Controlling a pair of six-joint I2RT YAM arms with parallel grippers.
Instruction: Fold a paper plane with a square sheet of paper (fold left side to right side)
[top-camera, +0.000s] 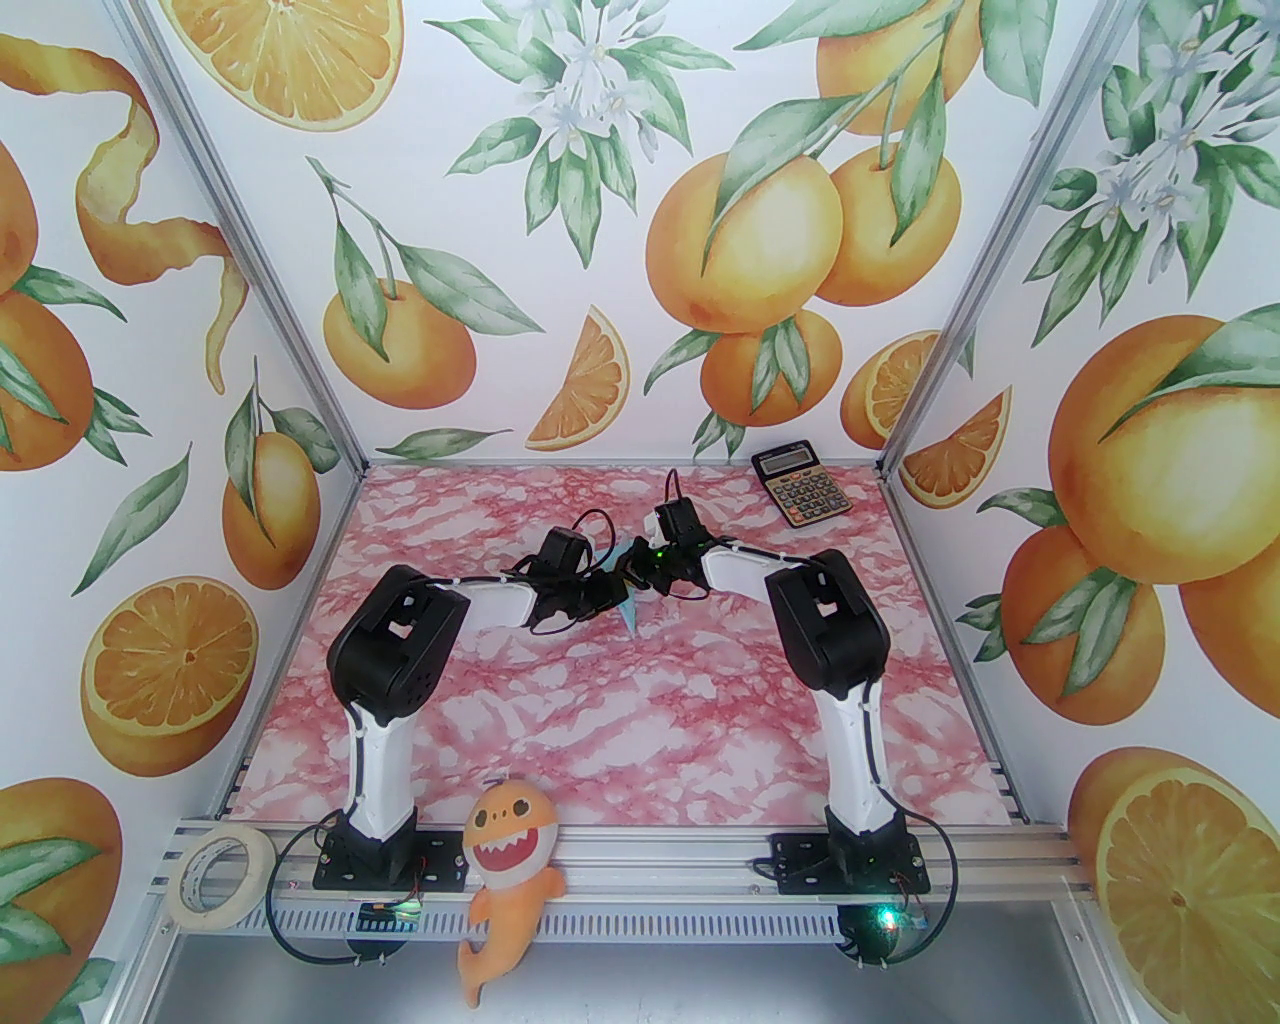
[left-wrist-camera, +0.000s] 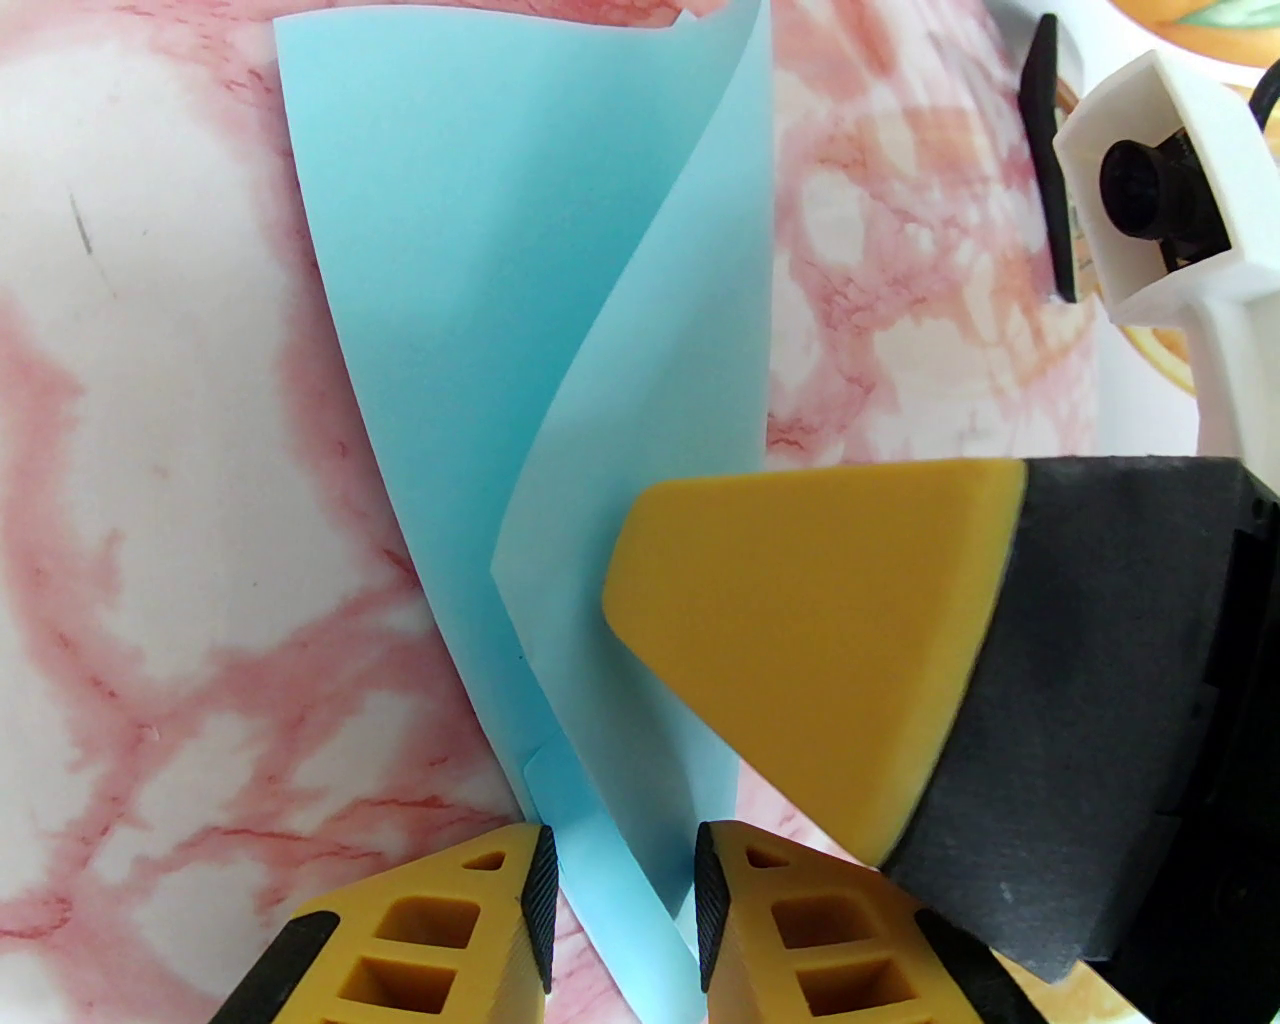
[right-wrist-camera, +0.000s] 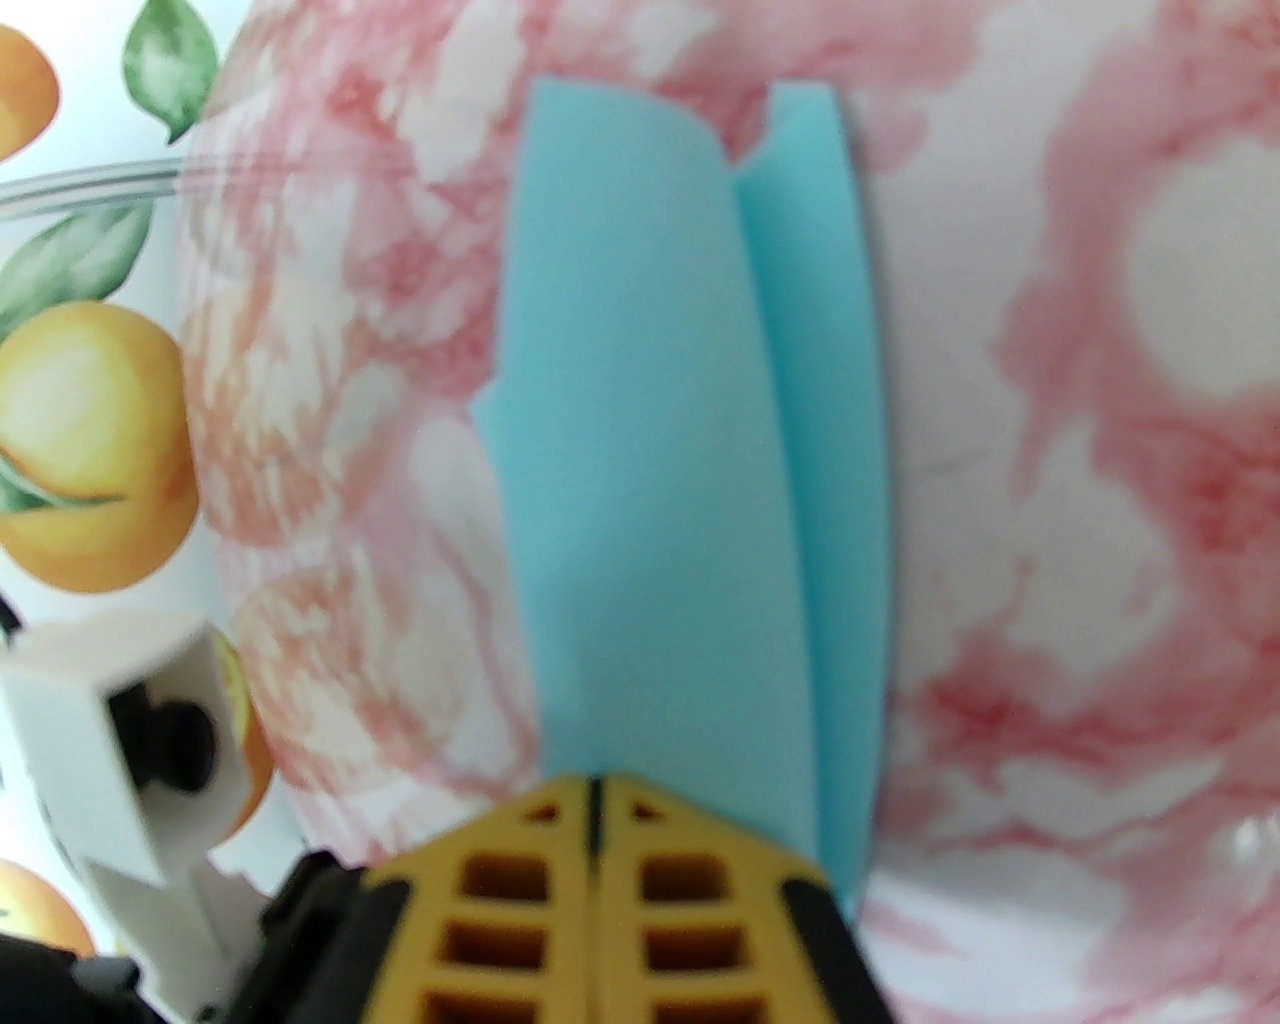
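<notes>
The square sheet of paper (left-wrist-camera: 480, 330) was mid-table, a bit toward the far side, half curled over. The right gripper (right-wrist-camera: 593, 800) was clamped tight on one edge. The left gripper (left-wrist-camera: 622, 870) straddled another edge with its jaws partly apart, not pinching. If the layers slipped out of line there, the crease would likely come out crooked.

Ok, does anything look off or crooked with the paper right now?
Yes. The square sheet of paper is bowed into a loose curl between the grippers, its halves splayed apart, far edges uneven, no crisp crease. The right gripper pinches it; the left gripper straddles its near edge, jaws apart.
</notes>
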